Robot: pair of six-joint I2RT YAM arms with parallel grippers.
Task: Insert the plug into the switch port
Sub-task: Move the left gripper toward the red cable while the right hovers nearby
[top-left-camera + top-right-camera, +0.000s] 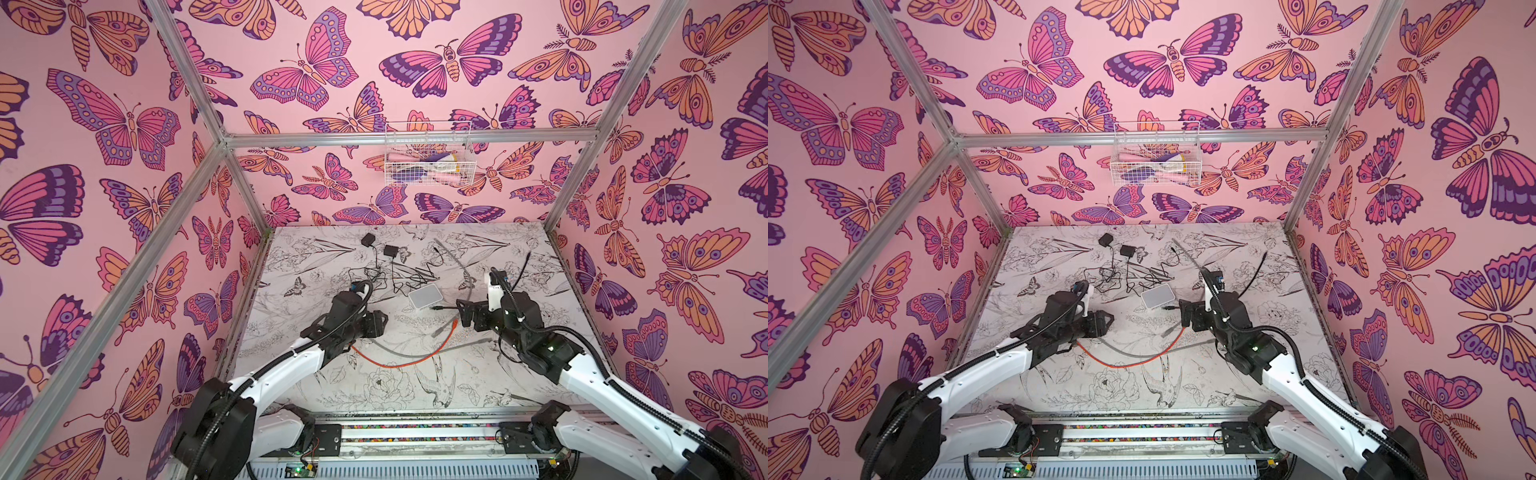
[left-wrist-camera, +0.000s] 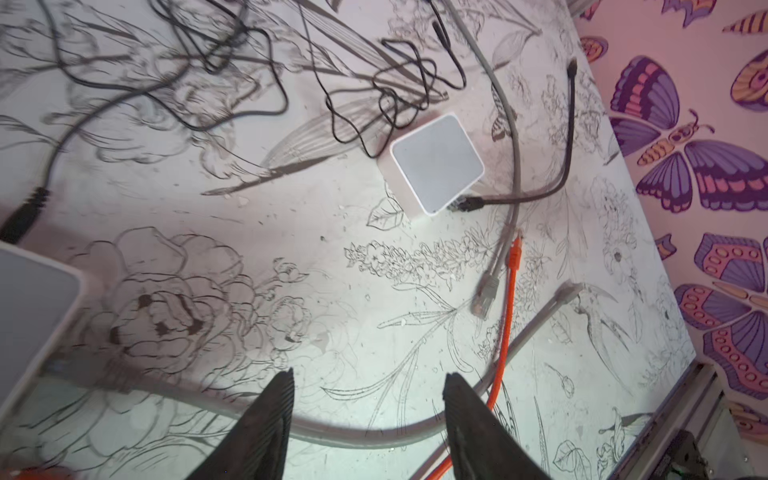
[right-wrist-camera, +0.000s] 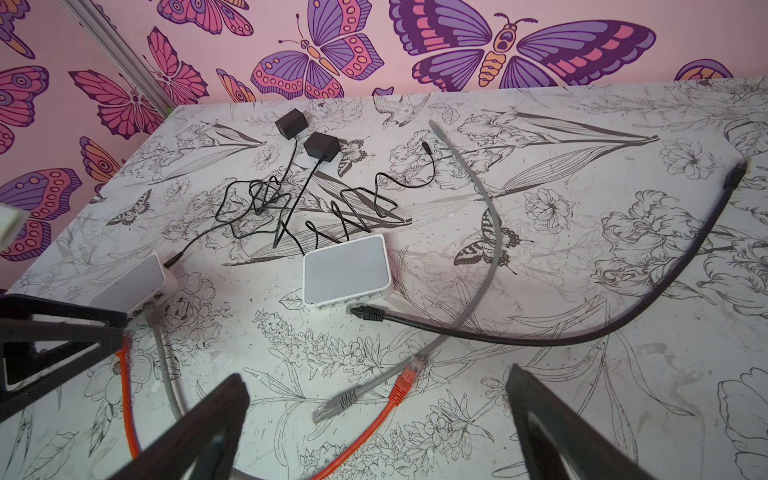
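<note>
A white switch (image 1: 426,296) (image 1: 1158,296) lies mid-table, its port side (image 3: 349,302) facing the arms. A black plug (image 3: 365,312) (image 2: 469,204) on a black cable lies on the table with its tip at that port side; I cannot tell whether it is seated. A grey plug (image 3: 334,405) and an orange plug (image 3: 401,384) lie loose under my right gripper (image 3: 376,374) (image 1: 463,313), which is open and holds nothing. My left gripper (image 2: 370,376) (image 1: 376,324) is open above a grey cable (image 2: 332,434), holding nothing.
A second white switch (image 3: 133,286) (image 2: 33,299) sits by the left gripper with grey and orange cables and a black lead in it. Two black power adapters (image 1: 368,239) with tangled thin leads lie behind. A wire basket (image 1: 428,156) hangs on the back wall.
</note>
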